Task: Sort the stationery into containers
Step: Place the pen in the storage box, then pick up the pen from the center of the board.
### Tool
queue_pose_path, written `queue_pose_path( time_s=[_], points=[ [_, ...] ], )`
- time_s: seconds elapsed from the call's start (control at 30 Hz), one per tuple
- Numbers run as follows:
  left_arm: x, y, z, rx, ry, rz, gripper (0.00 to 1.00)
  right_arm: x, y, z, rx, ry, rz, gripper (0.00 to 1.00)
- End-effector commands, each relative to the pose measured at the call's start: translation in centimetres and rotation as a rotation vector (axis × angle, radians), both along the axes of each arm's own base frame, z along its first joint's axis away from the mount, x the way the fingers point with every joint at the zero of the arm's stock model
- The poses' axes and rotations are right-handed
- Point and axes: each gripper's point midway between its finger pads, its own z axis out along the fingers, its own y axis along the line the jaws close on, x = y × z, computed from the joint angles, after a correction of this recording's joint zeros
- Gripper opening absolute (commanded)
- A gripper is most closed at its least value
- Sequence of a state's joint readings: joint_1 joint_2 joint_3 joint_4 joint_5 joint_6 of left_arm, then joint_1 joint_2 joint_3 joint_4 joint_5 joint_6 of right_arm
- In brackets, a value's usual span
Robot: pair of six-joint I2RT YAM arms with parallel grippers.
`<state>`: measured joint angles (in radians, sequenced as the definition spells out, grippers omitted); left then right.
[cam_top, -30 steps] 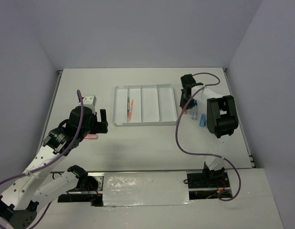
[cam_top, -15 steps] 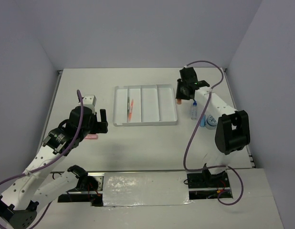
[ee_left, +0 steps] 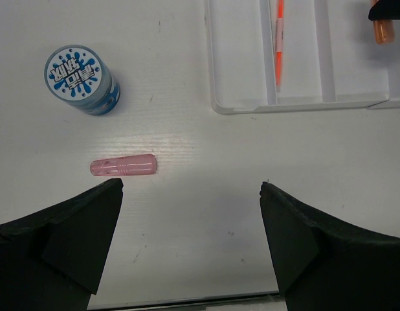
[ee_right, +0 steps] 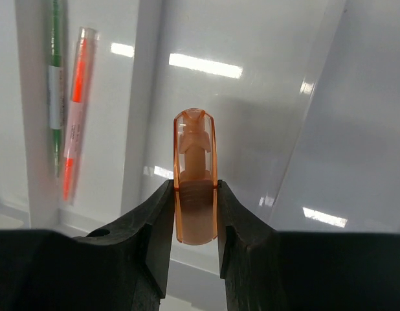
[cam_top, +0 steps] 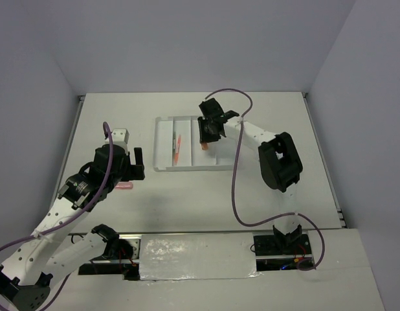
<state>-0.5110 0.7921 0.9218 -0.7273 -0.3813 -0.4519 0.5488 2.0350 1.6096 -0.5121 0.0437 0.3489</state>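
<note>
My right claw point(ee_right: 195, 207) is clamped on the orange capsule point(ee_right: 194, 155), pinching it across its width near the lower end. The rounded tip stands up in the middle of the wrist view. It hangs over the tray point(cam_top: 187, 168), above the compartment just right of the one holding the orange pen point(ee_right: 74, 110) and green pen point(ee_right: 55, 78).

I judge the capsule light, stiff and hollow. Its smooth, round shell looks likely to slip or swivel between flat pads, and to roll once released. A hold on the straight middle, not the domed ends, suits it, with only gentle squeeze.

My left claw point(ee_left: 190, 188) is spread wide over the bench point(ee_left: 200, 149). The pink capsule point(ee_left: 123, 166) lies on its side at centre left, with a roll point(ee_left: 80, 78) upright at upper left.
</note>
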Motion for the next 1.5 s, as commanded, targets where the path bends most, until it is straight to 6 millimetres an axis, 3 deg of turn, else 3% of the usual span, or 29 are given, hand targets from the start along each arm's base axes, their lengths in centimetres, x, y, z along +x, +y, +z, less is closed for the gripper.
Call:
queue_pose_path(
  time_s=[0.0, 0.03, 0.17, 0.2, 0.23, 0.33, 0.37, 0.4, 0.43, 0.47, 0.5, 0.53, 0.57, 0.63, 0.67, 0.73, 0.93, 1.13, 1.47],
  points=[
    [0.5, 0.1, 0.5, -0.011, -0.023, 0.017, 0.99, 1.2, 0.9, 1.4, 0.045, -0.014, 0.013, 0.3],
    [0.5, 0.0, 0.5, -0.013, -0.022, 0.015, 0.99, 1.2, 1.0, 1.5, 0.048, -0.016, 0.013, 0.43],
    [0.6, 0.0, 0.3, -0.007, -0.014, 0.014, 0.99, 1.0, 1.2, 4.1, 0.079, -0.047, 0.033, 0.55],
    [0.6, 0.0, 0.2, -0.007, -0.012, 0.013, 0.99, 0.9, 0.8, 6.1, 0.09, -0.078, 0.028, 0.56],
    [0.5, 0.0, 0.2, -0.005, -0.012, 0.013, 0.99, 1.2, -0.1, 7.1, 0.095, -0.097, 0.012, 0.63],
    [0.5, 0.0, 0.2, -0.007, -0.014, 0.012, 0.99, 0.5, -2.7, 10.6, 0.12, -0.158, -0.016, 0.66],
    [0.5, 0.0, 0.4, -0.008, -0.017, 0.015, 0.99, 0.4, -5.0, 10.5, 0.1, -0.148, -0.059, 0.66],
    [0.5, 0.1, 0.4, -0.01, -0.02, 0.017, 0.99, 0.0, -7.6, 12.0, 0.068, -0.184, -0.119, 0.66],
    [0.5, 0.1, 0.4, -0.009, -0.02, 0.021, 0.99, -0.4, -9.6, 11.9, 0.056, -0.182, -0.165, 0.66],
    [0.4, 0.2, 0.6, -0.011, -0.027, 0.02, 0.99, -1.0, -13.6, 10.1, 0.028, -0.136, -0.247, 0.66],
    [0.4, 0.3, 0.7, -0.014, -0.031, 0.024, 0.99, -1.9, -15.8, 10.9, 0.019, -0.15, -0.295, 0.66],
    [0.4, 0.1, 0.8, -0.019, -0.035, 0.018, 0.99, -3.1, -18.1, 9.2, -0.02, -0.111, -0.346, 0.66],
    [0.4, 0.1, 0.8, -0.021, -0.038, 0.016, 0.99, -3.8, -21.0, 9.9, -0.037, -0.128, -0.418, 0.66],
    [0.4, 0.1, 0.7, -0.019, -0.033, 0.016, 0.99, -5.5, -24.0, 8.6, -0.094, -0.107, -0.501, 0.67],
    [0.4, 0.1, 0.6, -0.017, -0.03, 0.016, 0.99, -6.1, -25.6, 9.1, -0.105, -0.126, -0.545, 0.67],
    [0.5, 0.2, 0.5, -0.011, -0.024, 0.022, 0.99, -7.2, -27.2, 7.9, -0.148, -0.109, -0.584, 0.69],
    [0.2, 0.3, 0.9, -0.027, -0.044, 0.021, 0.99, -9.0, -27.5, 3.7, -0.175, 0.0, -0.603, 0.67],
    [0.1, -0.1, 1.1, -0.038, -0.052, -0.001, 0.99, -9.1, -28.0, 0.9, -0.203, 0.057, -0.615, 0.65],
    [-0.2, -0.3, 1.5, -0.049, -0.068, -0.015, 0.99, -9.0, -29.0, -1.4, -0.229, 0.129, -0.623, 0.63]
  ],
)
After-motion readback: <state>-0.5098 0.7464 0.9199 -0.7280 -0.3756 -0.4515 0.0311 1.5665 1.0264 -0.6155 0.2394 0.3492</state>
